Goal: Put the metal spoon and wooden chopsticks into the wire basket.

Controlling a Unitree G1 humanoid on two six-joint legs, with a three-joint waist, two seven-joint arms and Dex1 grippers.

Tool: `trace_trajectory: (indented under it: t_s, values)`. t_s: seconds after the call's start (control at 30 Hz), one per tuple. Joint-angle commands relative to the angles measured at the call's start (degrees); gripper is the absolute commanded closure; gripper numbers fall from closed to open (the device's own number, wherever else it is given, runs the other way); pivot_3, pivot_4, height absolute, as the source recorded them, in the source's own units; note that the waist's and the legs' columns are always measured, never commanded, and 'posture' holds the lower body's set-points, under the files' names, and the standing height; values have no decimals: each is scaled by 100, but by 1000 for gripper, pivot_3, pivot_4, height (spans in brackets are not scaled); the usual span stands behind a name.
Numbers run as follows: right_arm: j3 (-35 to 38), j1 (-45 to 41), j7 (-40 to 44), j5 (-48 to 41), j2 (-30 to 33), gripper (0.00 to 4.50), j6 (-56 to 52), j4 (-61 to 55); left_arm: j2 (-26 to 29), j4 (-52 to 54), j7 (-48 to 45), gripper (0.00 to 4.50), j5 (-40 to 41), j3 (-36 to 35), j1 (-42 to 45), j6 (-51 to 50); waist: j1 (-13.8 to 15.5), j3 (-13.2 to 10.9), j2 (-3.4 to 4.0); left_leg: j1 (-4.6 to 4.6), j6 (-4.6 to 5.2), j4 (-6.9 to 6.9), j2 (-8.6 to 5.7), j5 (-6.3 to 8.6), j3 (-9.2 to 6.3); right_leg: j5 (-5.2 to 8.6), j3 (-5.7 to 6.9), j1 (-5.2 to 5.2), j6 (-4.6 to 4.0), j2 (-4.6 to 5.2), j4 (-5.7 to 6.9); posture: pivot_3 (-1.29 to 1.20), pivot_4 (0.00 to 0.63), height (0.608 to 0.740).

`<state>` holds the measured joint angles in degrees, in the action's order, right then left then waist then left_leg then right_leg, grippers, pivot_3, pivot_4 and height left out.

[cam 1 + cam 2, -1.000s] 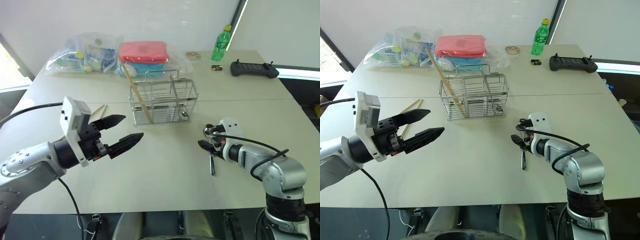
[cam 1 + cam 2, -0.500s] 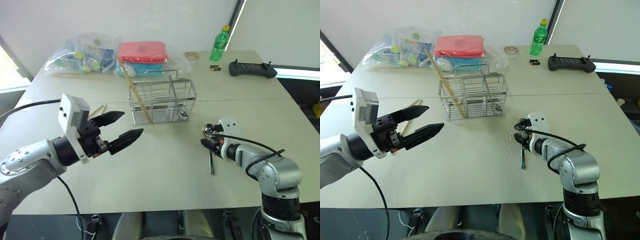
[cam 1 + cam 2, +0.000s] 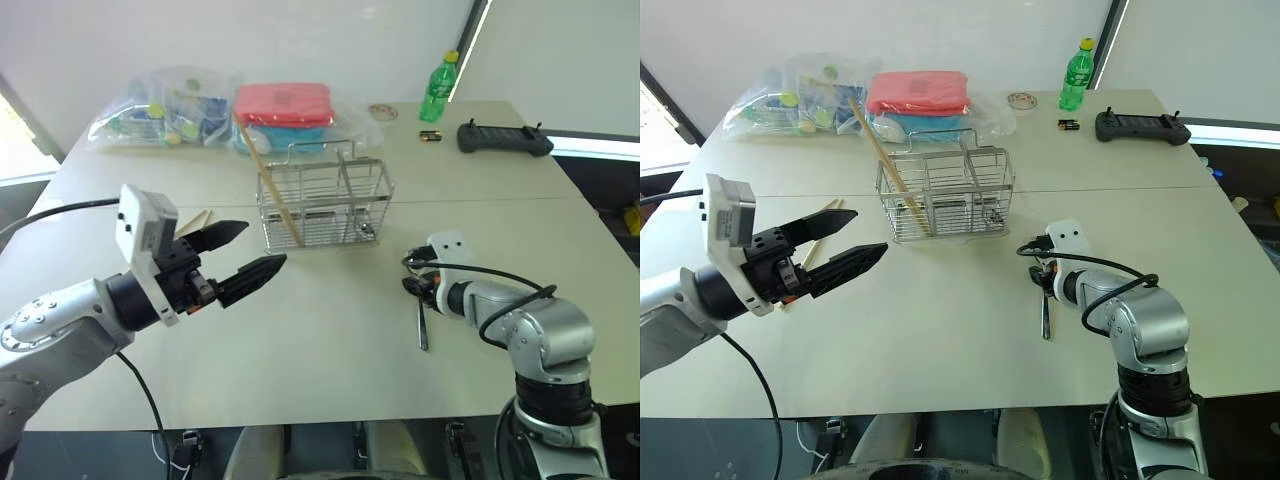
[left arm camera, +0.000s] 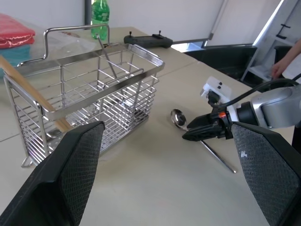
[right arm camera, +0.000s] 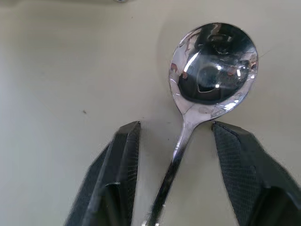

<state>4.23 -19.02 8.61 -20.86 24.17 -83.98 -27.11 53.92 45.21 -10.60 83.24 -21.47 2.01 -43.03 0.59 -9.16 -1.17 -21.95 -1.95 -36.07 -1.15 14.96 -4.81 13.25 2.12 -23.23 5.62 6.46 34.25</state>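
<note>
Your right end effector (image 5: 176, 165) straddles the metal spoon (image 5: 207, 89) flat on the worktop (image 3: 330, 330), fingers part-open and gripping nothing, near-right of the wire basket (image 3: 325, 203), while your left end effector (image 3: 240, 255) hovers wide open.

The metal spoon (image 5: 214, 66) ran out of the right wrist view at its handle end, so the handle's length went unseen there. In the head views the right gripper (image 3: 412, 285) covered the spoon's bowl and neck, leaving whether the fingers touched the handle unclear. The lower end of the wooden chopsticks (image 3: 275, 190) was masked by the wire basket (image 3: 325, 205), and the pair lying left of it sat partly behind the left gripper (image 3: 245, 255). A person (image 4: 286, 63) at the far right was cut off.
</note>
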Motion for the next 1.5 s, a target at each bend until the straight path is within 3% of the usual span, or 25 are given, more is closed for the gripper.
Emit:
trace_trajectory:
  t_s: [0.03, 0.1, 0.37, 0.57, 0.73, 0.93, 1.17, 1.37, 1.5]
  values:
    - [-276, 141, 83, 38, 92, 3798, -93, 31, -9, 125, 17, 0, 100, -129, 52, 159, 2, 1, -2, -1, 0, 2, 0, 0, 0, 0, 1, 0, 0, 0, 0, 0, 150, 692]
    - [-323, 156, 102, 51, 86, 4476, -88, 1, -9, 115, 20, 0, 96, -117, 73, 165, -18, 2, -7, 0, 0, 2, 0, 0, 0, 0, 1, -1, 0, 0, 0, 0, 150, 692]
    - [-354, 193, 134, 156, 101, 4476, -6, -33, -26, 98, 34, 0, 97, -102, 113, 182, -25, 2, -10, -1, 0, 2, 2, 0, -1, 0, 3, -2, 1, 0, -1, 0, 150, 692]
    - [105, -93, 422, 218, 706, 4476, 634, -452, -10, 71, -31, 0, 55, -103, 105, 188, -2, -12, 11, -19, -1, -2, 1, 0, 0, 0, 3, -15, 1, 0, -7, 0, 150, 692]
    - [1407, -1357, 834, -97, 830, 4476, 2294, -41, 28, -29, -135, 0, 20, -46, 244, 180, -29, -52, 57, -37, 1, -4, -4, -1, 11, -1, 1, -31, 2, 4, -10, 0, 150, 692]
    - [1748, -2771, 839, -224, 504, 4476, 3852, 1093, 50, -272, -292, 0, -143, 79, 600, 125, -16, -41, 35, -28, 2, 25, 1, -1, -3, 0, 11, -26, 5, -5, -9, 0, 150, 692]
    - [1510, -3348, 681, -575, -332, 4476, 4320, 1489, 40, -413, -374, 0, -269, 117, 823, 96, -42, -45, 41, -34, 1, 18, -2, -2, 0, -2, 7, -29, 5, -2, -6, 0, 150, 692]
    - [1129, -3108, 637, -830, -707, 4476, 4117, 1131, 40, -347, -311, 0, -256, 47, 769, 99, -79, -45, 41, -31, 2, 17, -2, -3, -3, -2, 7, -30, 6, -3, 2, 0, 150, 692]
    - [789, -2760, 750, -814, -627, 4476, 4044, 873, 62, -306, -264, 0, -220, -41, 681, 98, -125, -45, 42, -32, 1, 17, -3, -3, -4, -2, 7, -29, 6, -3, 2, 0, 150, 692]
